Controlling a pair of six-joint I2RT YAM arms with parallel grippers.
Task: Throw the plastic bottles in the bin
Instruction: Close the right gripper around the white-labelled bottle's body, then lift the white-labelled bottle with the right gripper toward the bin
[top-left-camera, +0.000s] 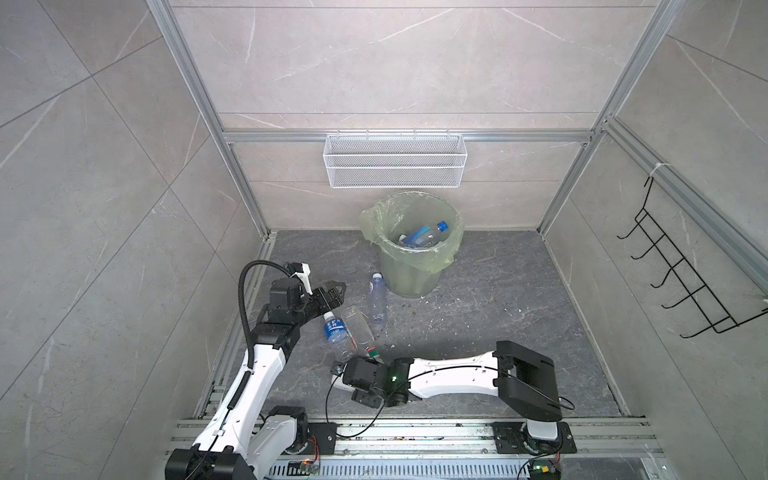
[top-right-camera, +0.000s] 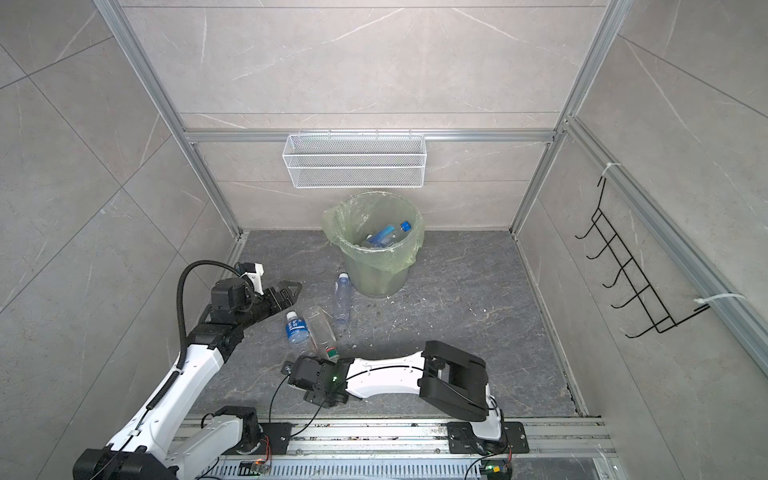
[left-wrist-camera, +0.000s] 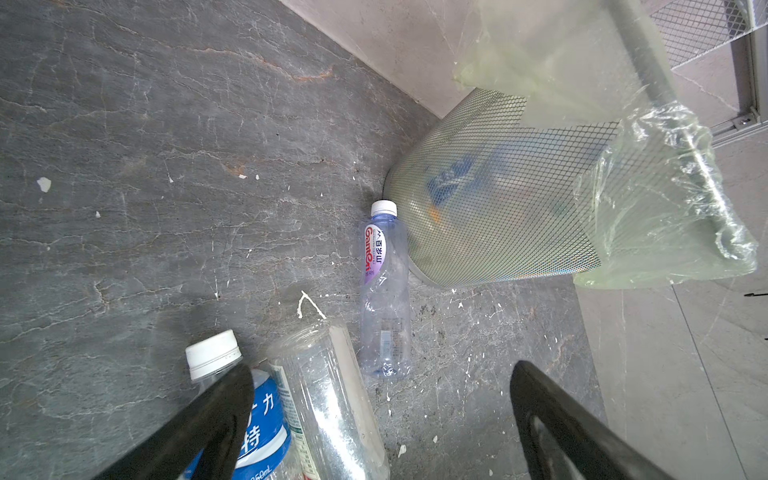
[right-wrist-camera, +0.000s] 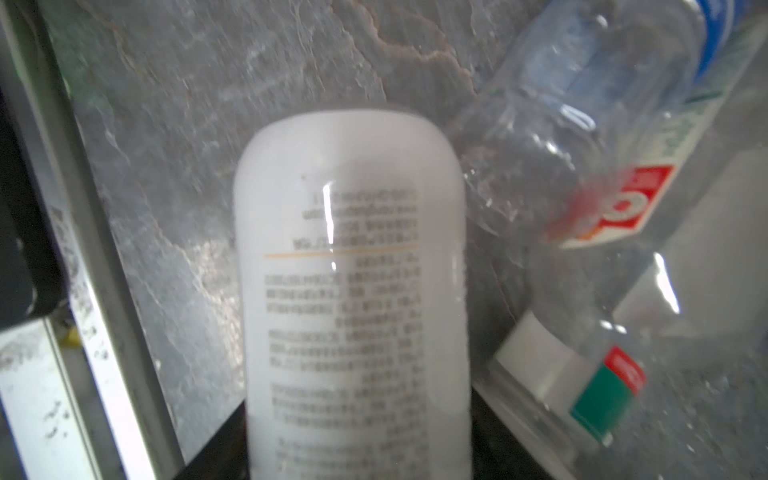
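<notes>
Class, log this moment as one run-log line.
left fingers open near blue-label bottle | right fingers astride white bottle | bin holds blue-capped bottle

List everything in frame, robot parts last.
bin: one, grey-green, green bag, by the back wall.
bottles in the bin: count unclear, one blue-capped.
bluish bottle: one, clear, white cap, lying by the bin's base.
blue-label bottle: one, white cap, lying front left.
clear bottle: one, green-red neck band, lying beside the blue-label bottle.
white bottle: one, opaque, front floor.
mesh basket: one, white, back wall.
hook rack: one, black, right wall.
left gripper: open, near the blue-label bottle.
right gripper: jaws around the white bottle, grip unclear.
</notes>
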